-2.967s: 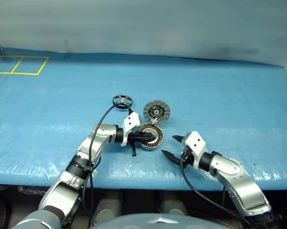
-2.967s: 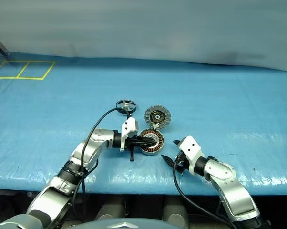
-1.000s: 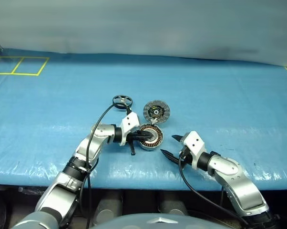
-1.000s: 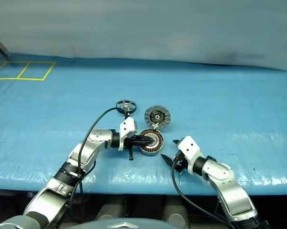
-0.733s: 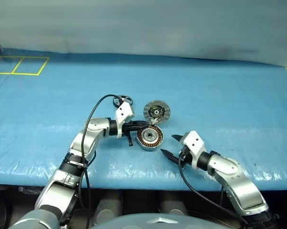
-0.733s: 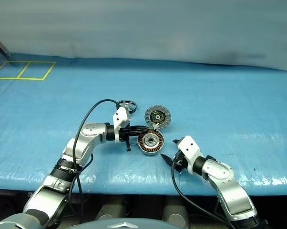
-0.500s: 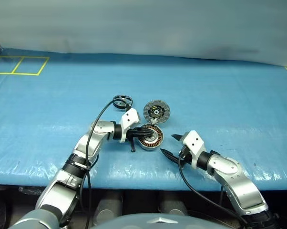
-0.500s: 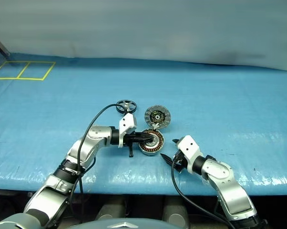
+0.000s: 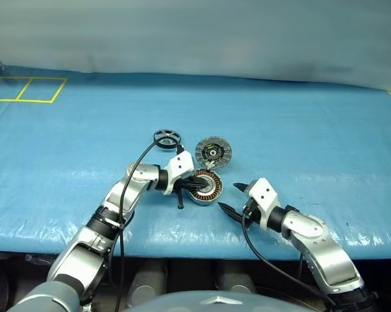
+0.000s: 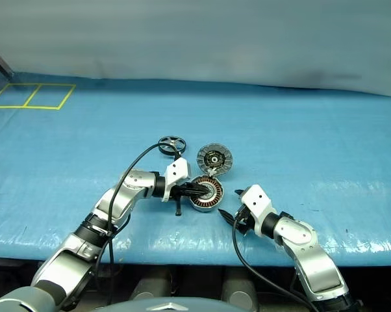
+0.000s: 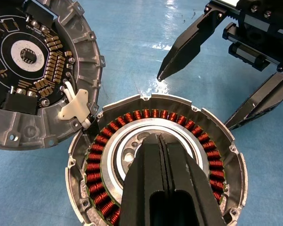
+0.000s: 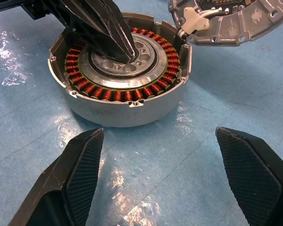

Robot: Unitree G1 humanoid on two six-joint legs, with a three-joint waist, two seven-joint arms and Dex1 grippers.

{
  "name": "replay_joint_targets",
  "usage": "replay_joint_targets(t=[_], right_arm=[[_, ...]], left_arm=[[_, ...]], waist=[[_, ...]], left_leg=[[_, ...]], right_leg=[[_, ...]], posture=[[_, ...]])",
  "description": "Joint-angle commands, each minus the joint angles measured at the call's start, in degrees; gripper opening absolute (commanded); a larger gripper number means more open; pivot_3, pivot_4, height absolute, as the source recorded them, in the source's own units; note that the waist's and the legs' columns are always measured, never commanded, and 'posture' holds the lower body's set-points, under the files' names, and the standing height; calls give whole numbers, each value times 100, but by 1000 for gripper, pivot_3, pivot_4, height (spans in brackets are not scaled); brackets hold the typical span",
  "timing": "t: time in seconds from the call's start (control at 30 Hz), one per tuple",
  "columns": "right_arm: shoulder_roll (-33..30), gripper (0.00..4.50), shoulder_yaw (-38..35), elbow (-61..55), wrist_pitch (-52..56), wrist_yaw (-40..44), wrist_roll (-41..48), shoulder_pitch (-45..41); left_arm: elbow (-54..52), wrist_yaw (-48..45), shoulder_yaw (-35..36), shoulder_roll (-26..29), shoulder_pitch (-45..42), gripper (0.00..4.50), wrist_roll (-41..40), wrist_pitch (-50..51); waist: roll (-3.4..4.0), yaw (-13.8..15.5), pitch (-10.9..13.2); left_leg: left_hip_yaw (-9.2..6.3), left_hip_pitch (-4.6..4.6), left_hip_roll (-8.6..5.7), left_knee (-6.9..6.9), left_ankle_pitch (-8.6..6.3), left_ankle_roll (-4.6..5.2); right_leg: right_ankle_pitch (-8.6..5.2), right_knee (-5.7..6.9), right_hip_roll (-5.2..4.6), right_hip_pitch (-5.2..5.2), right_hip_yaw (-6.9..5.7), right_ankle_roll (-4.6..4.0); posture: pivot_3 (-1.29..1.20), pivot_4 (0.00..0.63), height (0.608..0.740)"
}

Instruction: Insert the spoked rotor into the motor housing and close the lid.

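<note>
Left end effector (image 11: 161, 141) back over motor housing (image 12: 127, 108), maybe touching.

1. The motor housing (image 12: 125, 96) is light grey with a copper-orange winding ring.
2. The lid (image 11: 35, 66) is grey-rimmed with a black face.
3. The spoked rotor (image 9: 167, 137) looks black.
4. The table cover (image 9: 299, 130) is blue.

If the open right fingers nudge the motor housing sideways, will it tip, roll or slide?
Probably slide: the motor housing is a low, wide cup sitting flat on glossy blue sheeting. Metal walls and copper windings suggest weight and stiffness. The lid beside it may get dragged.
</note>
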Motion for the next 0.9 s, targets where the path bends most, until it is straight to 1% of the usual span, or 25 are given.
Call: replay_joint_targets(t=[0.03,0.17,0.27,0.33,0.37,0.43,0.5,0.63,0.73,0.9], right_arm=[[39,4011,-37,-91,-155,-38,2,-9],[66,4011,-13,-73,-166,-29,-3,-36],[68,4011,-9,-78,-180,-9,7,-38],[82,4011,-37,-135,-192,14,62,-36],[87,4011,-47,-151,-198,24,77,-34],[94,4011,-77,-185,-199,55,128,-42],[84,4011,-78,-193,-200,94,157,-62],[65,4011,-34,-140,-205,134,150,-142],[74,4011,-16,-155,-187,172,179,-200],[64,4011,-32,-237,-159,243,228,-228]], left_arm=[[-5,-39,-118,59,51,8,119,36],[-64,44,14,-10,75,8,12,18],[-170,320,448,-209,108,8,-300,-73],[-404,559,998,-422,150,8,-791,34],[-475,629,1155,-481,164,8,-931,65],[-730,731,1454,-453,223,8,-1201,277],[-954,770,1575,-314,315,8,-1302,446],[-1086,838,1487,-15,507,8,-1156,556],[-1144,1025,1536,29,602,8,-1128,557],[-974,1710,1720,104,647,8,-780,379]], waist=[[0,1,0],[0,0,0],[0,-1,0],[0,0,0],[-1,-2,0],[-1,-12,1],[0,-20,0],[0,-22,0],[0,-7,0],[0,3,0]], left_leg=[[0,0,0,0,0,0],[0,2,0,0,0,0],[0,1,0,0,0,0],[-2,-1,0,0,0,0],[-3,-2,0,0,0,0],[-4,-3,2,0,0,0],[-3,-2,2,-2,0,0],[-1,-1,0,-3,0,0],[-1,-1,0,-1,0,0],[-2,-1,0,0,0,0]], right_leg=[[0,0,0,1,0,0],[0,0,0,2,0,-1],[0,0,0,1,0,0],[1,0,0,-2,0,2],[2,1,0,-3,0,3],[2,1,0,-5,0,3],[2,1,0,-5,-1,3],[1,0,0,-3,0,2],[0,0,0,-3,0,0],[0,0,1,-3,0,-1]], posture=[[0,150,740],[0,150,740],[0,150,740],[0,150,740],[0,150,740],[0,150,740],[0,150,740],[0,150,740],[0,150,740],[0,150,740]])
